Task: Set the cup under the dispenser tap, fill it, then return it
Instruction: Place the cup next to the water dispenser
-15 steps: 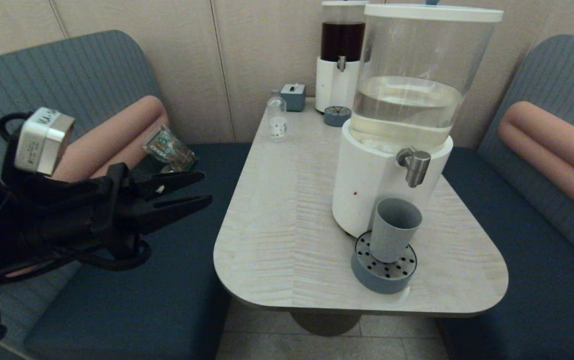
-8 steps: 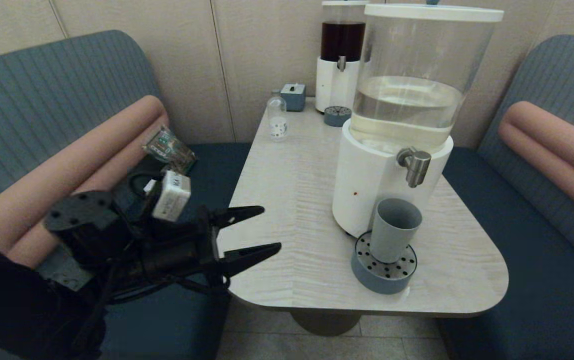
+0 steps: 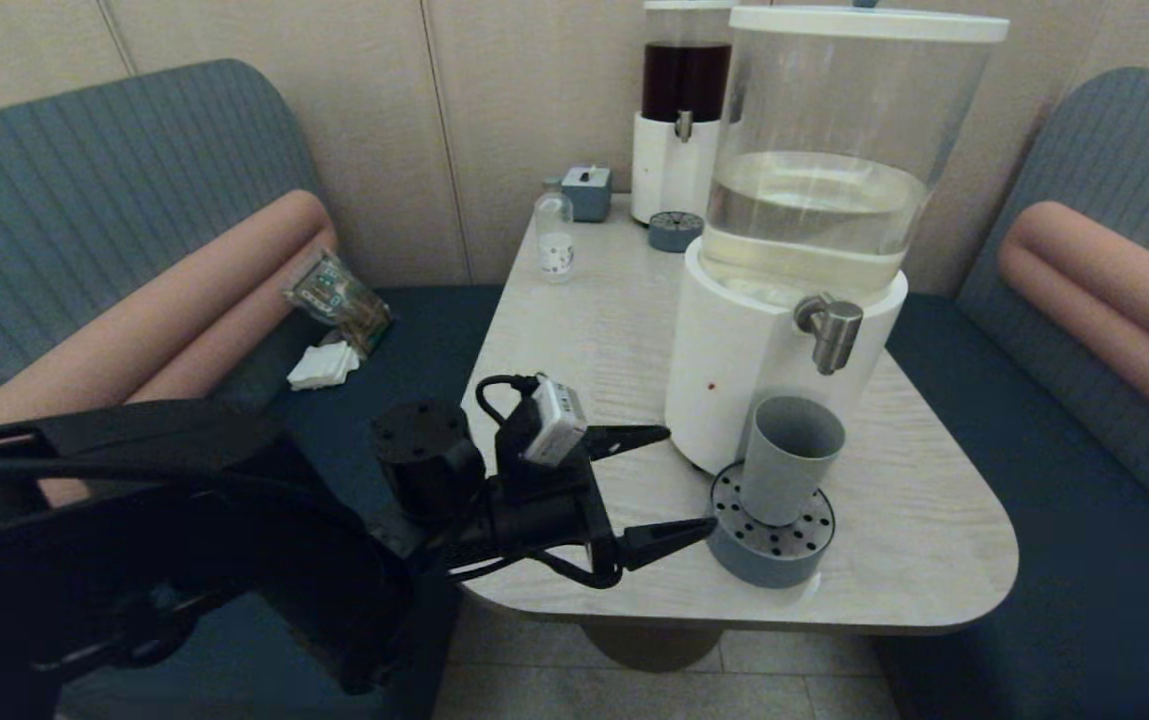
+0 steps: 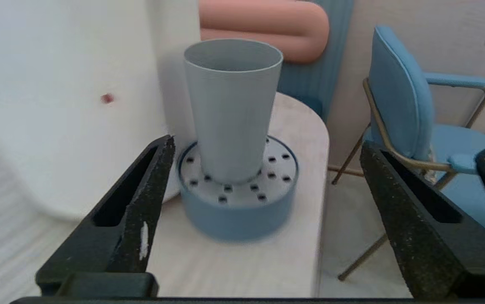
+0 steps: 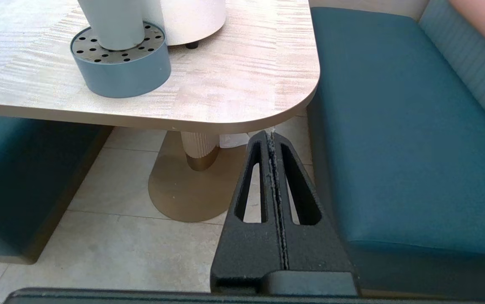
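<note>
The grey-blue cup (image 3: 790, 458) stands upright on the round blue drip tray (image 3: 769, 548), directly below the steel dispenser tap (image 3: 833, 332) of the big white-based dispenser (image 3: 764, 370). My left gripper (image 3: 690, 481) hovers over the table just left of the cup, open wide, nothing between its fingers. In the left wrist view the cup (image 4: 233, 105) stands ahead, centred between the two black fingers (image 4: 139, 202), and the gripper (image 4: 266, 143) does not touch it. My right gripper (image 5: 271, 136) is shut and empty, parked low beside the table over the floor.
A small clear bottle (image 3: 555, 238), a little blue box (image 3: 588, 191) and the dark-liquid dispenser (image 3: 682, 110) with its own small tray (image 3: 675, 231) stand at the table's far end. Blue benches flank the table (image 3: 574, 400); a snack bag (image 3: 337, 298) and white napkin lie on the left seat.
My left arm has swung from over the left bench to above the table, reaching right toward the cup, and its fingers have spread wider. The cup has not moved.
</note>
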